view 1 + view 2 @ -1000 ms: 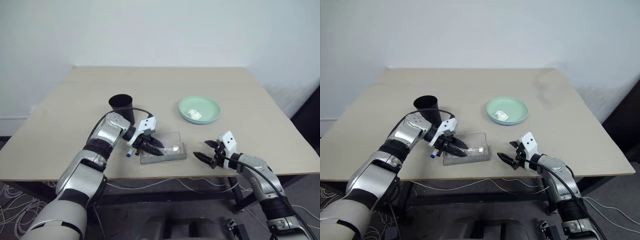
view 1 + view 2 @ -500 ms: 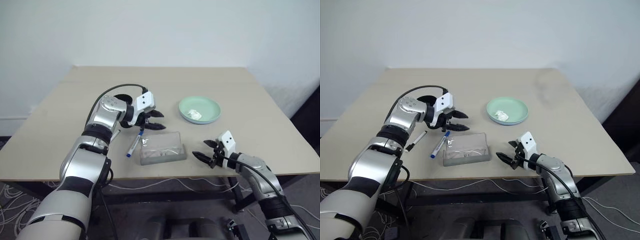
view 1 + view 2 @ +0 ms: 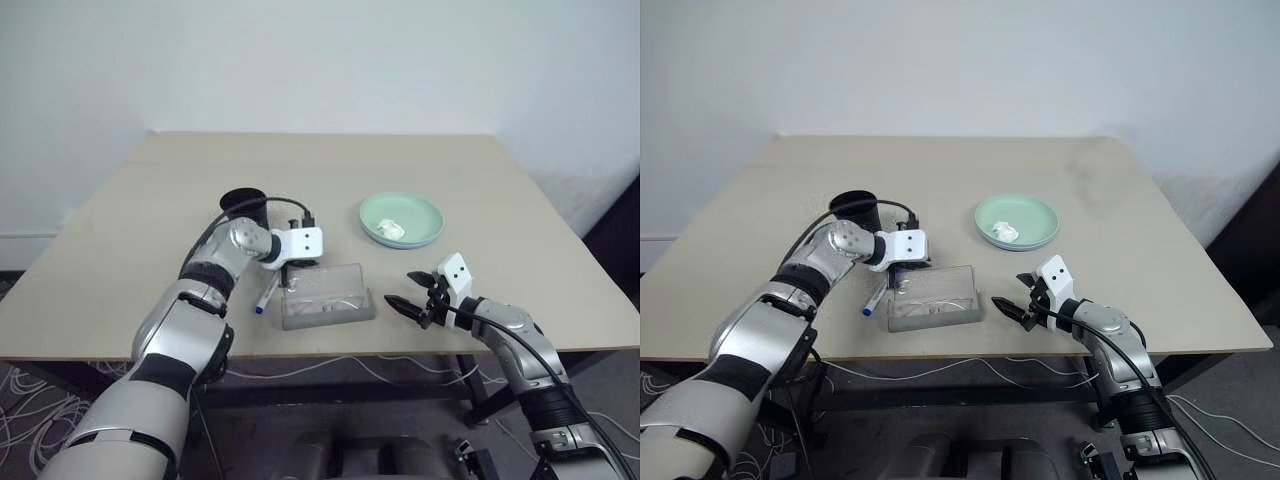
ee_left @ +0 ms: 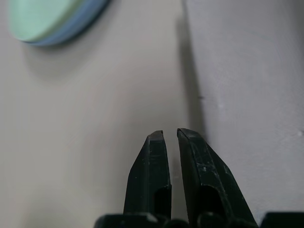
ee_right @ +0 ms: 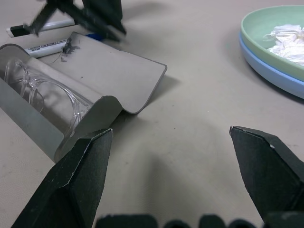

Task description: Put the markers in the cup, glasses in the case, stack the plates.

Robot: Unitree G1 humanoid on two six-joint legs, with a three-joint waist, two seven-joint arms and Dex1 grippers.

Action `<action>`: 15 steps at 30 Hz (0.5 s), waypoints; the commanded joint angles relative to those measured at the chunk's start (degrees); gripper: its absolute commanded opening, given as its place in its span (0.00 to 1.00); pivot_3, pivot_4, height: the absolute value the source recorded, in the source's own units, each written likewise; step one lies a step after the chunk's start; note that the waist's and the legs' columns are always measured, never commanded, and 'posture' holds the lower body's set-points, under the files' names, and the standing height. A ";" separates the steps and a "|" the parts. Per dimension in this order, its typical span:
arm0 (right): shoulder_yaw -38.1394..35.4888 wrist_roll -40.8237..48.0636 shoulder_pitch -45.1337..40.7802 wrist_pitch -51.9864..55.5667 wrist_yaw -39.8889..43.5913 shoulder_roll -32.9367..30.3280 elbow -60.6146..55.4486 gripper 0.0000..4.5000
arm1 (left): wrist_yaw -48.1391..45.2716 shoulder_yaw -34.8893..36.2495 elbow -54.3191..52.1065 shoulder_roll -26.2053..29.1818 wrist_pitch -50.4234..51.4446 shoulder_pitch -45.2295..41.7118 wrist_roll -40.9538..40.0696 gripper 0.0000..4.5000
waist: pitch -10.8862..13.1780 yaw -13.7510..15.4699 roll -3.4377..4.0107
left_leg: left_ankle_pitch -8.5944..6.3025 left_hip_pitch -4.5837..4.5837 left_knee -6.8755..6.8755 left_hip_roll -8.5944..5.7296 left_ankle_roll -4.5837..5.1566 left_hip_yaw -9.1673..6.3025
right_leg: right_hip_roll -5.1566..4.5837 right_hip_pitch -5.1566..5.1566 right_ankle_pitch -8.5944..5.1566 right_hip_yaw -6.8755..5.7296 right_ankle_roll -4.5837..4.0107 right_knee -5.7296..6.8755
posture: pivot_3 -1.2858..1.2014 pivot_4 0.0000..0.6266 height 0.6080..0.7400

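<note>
The left end effector (image 3: 288,272) hangs with its fingers (image 4: 156,175) nearly together and nothing between them. The blue-capped marker (image 3: 266,295) lies on the surface (image 3: 150,250) just below and beside it, with the black-capped marker (image 5: 42,26) close alongside. The cup (image 3: 243,205) stands upright just behind it. The case (image 3: 325,297) sits just beside it on the inner side, with the glasses (image 5: 42,92) inside and the lid open.

The right end effector (image 3: 415,295) is spread wide and empty, near the case's other end. The plates (image 3: 401,221) are stacked beyond it, mint on blue, with a white wad (image 3: 390,229) on top.

The markers look light, stiff and smooth, so they may roll. Pinch across the barrel near the middle. The cup is light and could tip if bumped while a marker goes in.
</note>
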 commanded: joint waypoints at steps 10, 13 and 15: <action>-3.73 6.62 0.75 1.30 4.97 -3.23 -9.83 0.95 | -12.35 9.48 -0.30 -0.54 7.31 -0.57 -8.24 0.08 | 0.00 -0.01 -0.01 | -0.06 -0.02 0.10 0.00 0.10 0.01 | -0.02 0.06 0.00 -0.01 0.00 -0.03 | 0.52 0.00 1.00; -3.19 6.04 0.63 1.08 4.85 -3.35 -9.34 0.95 | -15.51 13.13 -0.97 -0.94 11.69 -1.20 -11.90 0.08 | -0.01 0.01 -0.02 | -0.07 -0.02 0.13 0.01 0.11 0.00 | -0.02 0.06 0.00 -0.02 0.01 -0.02 | 0.52 0.00 1.00; -2.82 6.11 0.41 1.20 4.98 -3.10 -9.22 0.95 | -16.97 14.47 -1.78 -0.82 12.86 -1.02 -13.17 0.08 | -0.01 0.00 -0.02 | -0.07 -0.02 0.15 0.01 0.11 -0.01 | -0.02 0.06 0.00 -0.04 0.01 0.00 | 0.52 0.00 1.00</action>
